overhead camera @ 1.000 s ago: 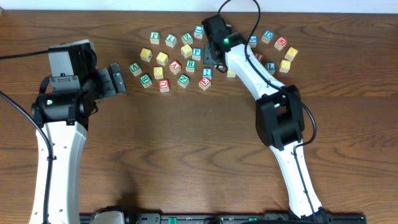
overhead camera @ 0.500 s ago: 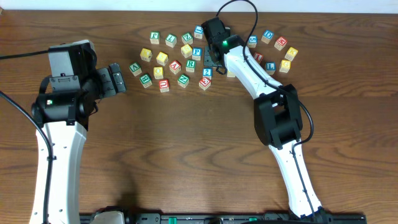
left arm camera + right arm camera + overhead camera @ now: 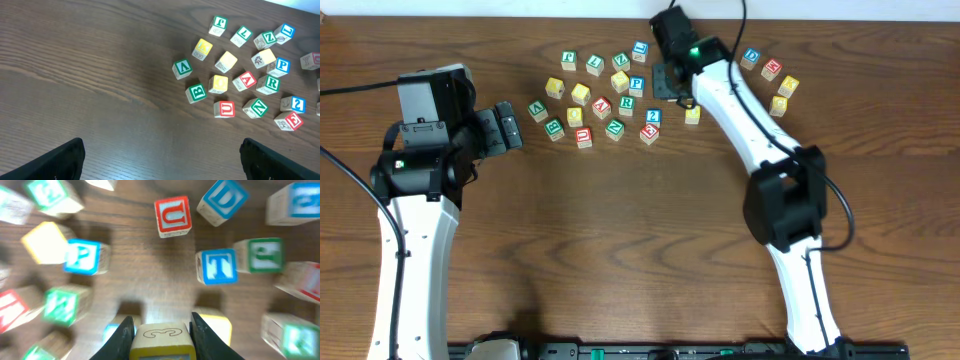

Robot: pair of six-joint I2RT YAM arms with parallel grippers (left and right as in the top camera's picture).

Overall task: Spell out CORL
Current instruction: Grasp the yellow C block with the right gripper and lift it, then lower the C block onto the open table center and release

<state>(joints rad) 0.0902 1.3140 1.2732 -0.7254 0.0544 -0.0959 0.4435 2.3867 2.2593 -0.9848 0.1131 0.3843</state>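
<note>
The right gripper [image 3: 162, 327] pinches a blue-faced wooden alphabet cube [image 3: 162, 341] between its jaws. Over the last second the arm has risen over the cluster, so the cube is probably lifted. The white wooden cube with green R [image 3: 626, 102] lies untouched beside the jaws. The left gripper [image 3: 160, 155] is spread and empty.

Left wrist view, upper right: on the dark brown, wood-grained surface [image 3: 75, 75] lie a yellow cube [image 3: 202, 48], a plain yellow cube [image 3: 226, 61], a white R cube [image 3: 271, 84] lettered green, a blue-lettered P cube [image 3: 282, 65] and a red-lettered U cube [image 3: 224, 109]. Right wrist view, bottom centre: pale held cube [image 3: 162, 339], blue beneath.
</note>
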